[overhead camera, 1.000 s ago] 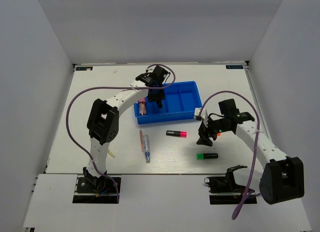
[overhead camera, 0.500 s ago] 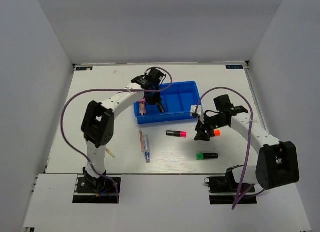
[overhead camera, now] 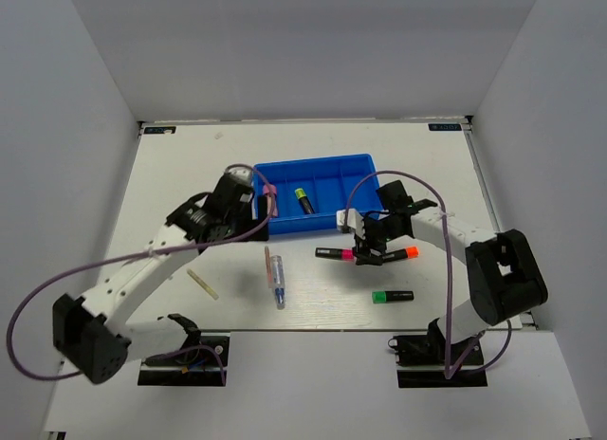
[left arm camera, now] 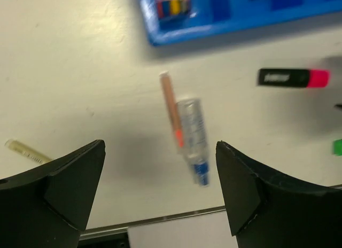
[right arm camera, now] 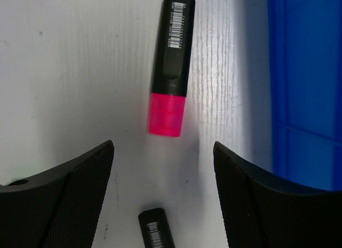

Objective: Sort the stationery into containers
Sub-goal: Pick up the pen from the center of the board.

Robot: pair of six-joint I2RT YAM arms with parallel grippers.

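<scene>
The white table (overhead camera: pixel 152 174) carries everything, with the two arms reaching in from its near edge. The blue tray (overhead camera: pixel 358 184) sits toward the far side, about midway across. One highlighter with a yellow end (overhead camera: pixel 302 200) lies in its second compartment from the left. Something with coloured ends shows in the leftmost compartment, too blurred to name.

The left gripper (left arm camera: pixel 159 152) hangs near the tray's near-left corner, fingers spread wide with nothing between them. Below it on the table are the pen and a stick.

The right gripper (right arm camera: pixel 163 152) hovers just in front of the tray, fingers also apart and empty. The pink highlighter (right arm camera: pixel 171 66) lies flat on the table under the gap, untouched. The orange highlighter (overhead camera: pixel 402 253) lies just beside this gripper, on its right; I cannot tell whether they touch. The green highlighter (overhead camera: pixel 392 296) rests nearer the front edge, apart from both.

The clear pen (left arm camera: pixel 193 136), with its blue tip toward the front, lies alongside the thin pink stick (left arm camera: pixel 171 106), the two touching or nearly so. The pale stick (left arm camera: pixel 24 150) lies off to the left.
</scene>
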